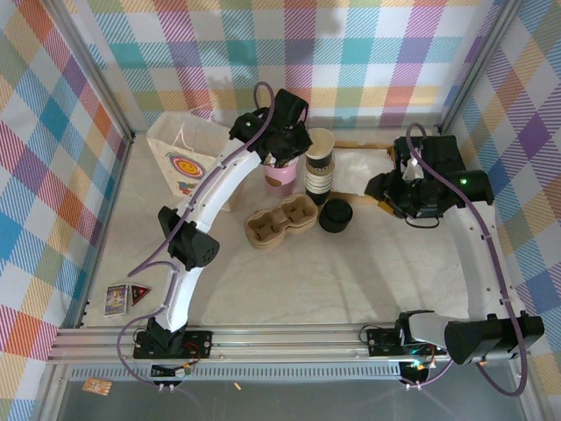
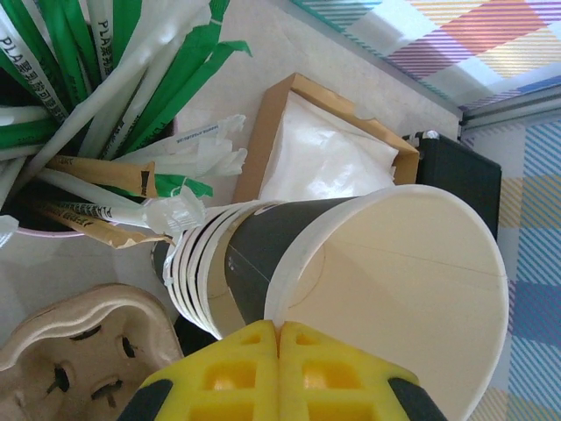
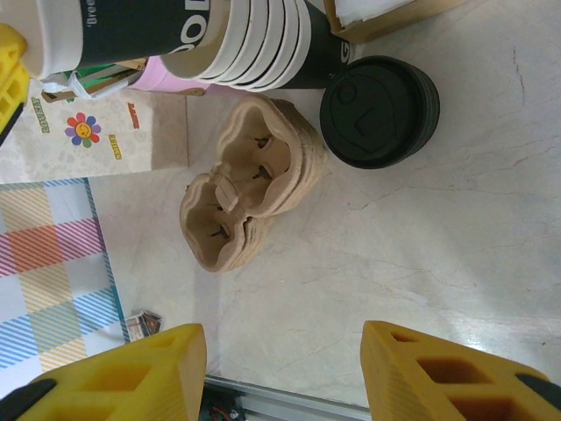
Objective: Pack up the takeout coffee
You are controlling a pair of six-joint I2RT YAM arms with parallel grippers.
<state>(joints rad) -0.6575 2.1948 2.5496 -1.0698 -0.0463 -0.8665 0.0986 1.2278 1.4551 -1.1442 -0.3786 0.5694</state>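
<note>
Left arm stretches from the near edge toward the far edge; the left gripper (image 2: 279, 331) is pressed fully closed at the top rim of the cup stack (image 2: 351, 263), a grip not discernible. Right arm folds along the right edge, right gripper (image 3: 280, 377) half-spread, empty. The stack of black lids stands mid-table beside the cup carrier (image 3: 250, 189)

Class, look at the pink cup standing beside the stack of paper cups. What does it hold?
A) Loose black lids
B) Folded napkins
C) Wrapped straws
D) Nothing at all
C: green-and-white wrapped straws stick out of the pink cup, which stands next to the stack of paper cups.
</note>
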